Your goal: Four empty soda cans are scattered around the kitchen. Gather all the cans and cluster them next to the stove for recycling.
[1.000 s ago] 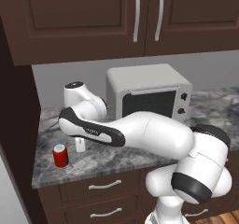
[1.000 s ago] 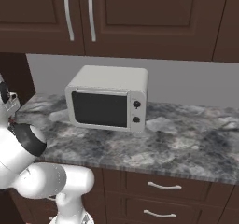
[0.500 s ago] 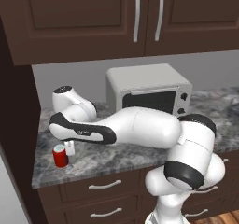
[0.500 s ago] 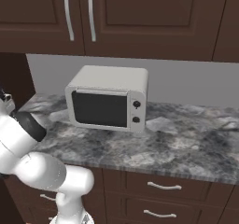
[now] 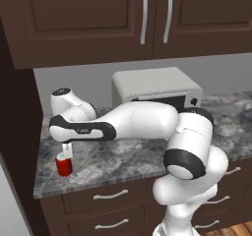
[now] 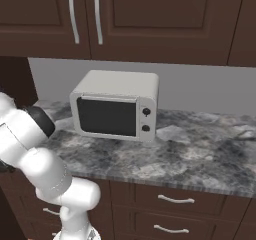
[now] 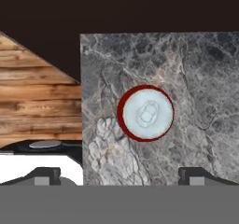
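Note:
One red soda can (image 5: 64,165) with a silver-grey top stands upright near the front left corner of the granite counter (image 5: 123,156). My gripper (image 5: 66,152) hangs straight above it, pointing down, just over its top. In the hand view the can (image 7: 145,112) appears from above as a pale disc with a red rim, slightly right of centre between my fingers. The gripper (image 7: 120,176) is open, its two dark tips far apart, with nothing held. The stove and the other cans are out of view.
A boxy grey toaster oven (image 5: 156,90) (image 6: 115,106) stands at the back of the counter, right of the can. A dark cabinet side (image 5: 19,146) closes the counter's left end. The counter's edge (image 7: 81,111) lies close to the can, with wood floor (image 7: 37,106) beyond it.
The arm has swung left and risen slightly, bringing the gripper from beside the can to directly over it. The can and the toaster oven have not moved.

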Controlling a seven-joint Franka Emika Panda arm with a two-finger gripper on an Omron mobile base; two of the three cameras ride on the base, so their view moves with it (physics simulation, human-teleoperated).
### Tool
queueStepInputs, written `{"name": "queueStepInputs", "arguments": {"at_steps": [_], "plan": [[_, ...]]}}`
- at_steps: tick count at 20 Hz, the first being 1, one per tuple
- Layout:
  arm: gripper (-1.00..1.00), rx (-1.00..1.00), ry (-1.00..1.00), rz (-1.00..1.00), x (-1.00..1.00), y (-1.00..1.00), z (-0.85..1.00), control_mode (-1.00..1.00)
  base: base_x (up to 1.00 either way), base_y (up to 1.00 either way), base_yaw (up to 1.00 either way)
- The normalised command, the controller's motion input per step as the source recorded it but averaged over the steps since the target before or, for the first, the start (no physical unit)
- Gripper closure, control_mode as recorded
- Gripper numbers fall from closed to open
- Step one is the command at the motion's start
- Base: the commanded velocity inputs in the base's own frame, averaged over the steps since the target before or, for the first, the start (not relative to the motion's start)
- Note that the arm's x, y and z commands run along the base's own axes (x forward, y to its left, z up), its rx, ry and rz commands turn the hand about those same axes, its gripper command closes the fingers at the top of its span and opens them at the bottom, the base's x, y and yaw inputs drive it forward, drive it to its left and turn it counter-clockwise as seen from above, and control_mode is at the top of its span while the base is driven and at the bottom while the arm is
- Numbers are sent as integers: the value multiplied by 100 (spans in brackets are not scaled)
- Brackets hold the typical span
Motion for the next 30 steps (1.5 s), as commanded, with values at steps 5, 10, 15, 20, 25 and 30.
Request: {"name": "queueStepInputs", "arguments": {"at_steps": [5, 10, 15, 20, 25, 30], "plan": [[-100, 0, 0, 0, 18, 22, -20, -100, 0, 0, 0], [-100, 0, 0, 0, 4, 25, -34, -100, 0, 0, 0], [-100, 0, 0, 0, 1, 6, -11, -100, 0, 0, 0], [-100, 0, 0, 0, 1, 0, -13, -100, 0, 0, 0], [-100, 0, 0, 0, 0, 0, -13, -100, 0, 0, 0], [-100, 0, 0, 0, 0, -6, -21, -100, 0, 0, 0]]}}
